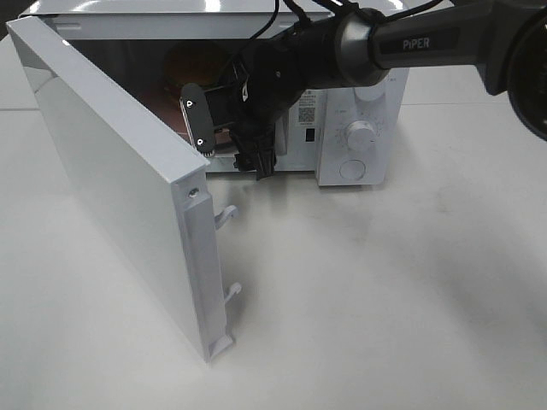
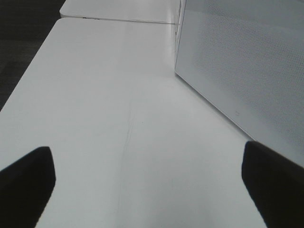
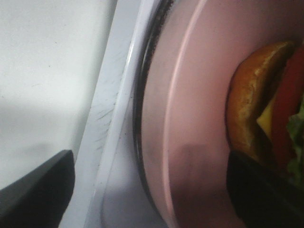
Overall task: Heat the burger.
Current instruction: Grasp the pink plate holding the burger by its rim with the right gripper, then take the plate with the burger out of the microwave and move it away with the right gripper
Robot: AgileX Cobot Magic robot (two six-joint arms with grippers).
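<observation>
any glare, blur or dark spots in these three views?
Exterior high: glare on the microwave top, cavity dark, right gripper hides most of the burger. Right wrist: close and soft, burger and pink plate blurred. Left wrist: evenly lit table, fingertips dark and unfocused.

We take this for a lab or test bench staged as a kitchen corner, not a home. We see bare white tables (image 1: 410,282) pushed together over dark flooring (image 2: 19,52), with nothing on them but a white microwave (image 1: 359,128), its door (image 1: 111,171) swung open. A black robot arm (image 1: 410,43) marked PiPER reaches into it.
</observation>
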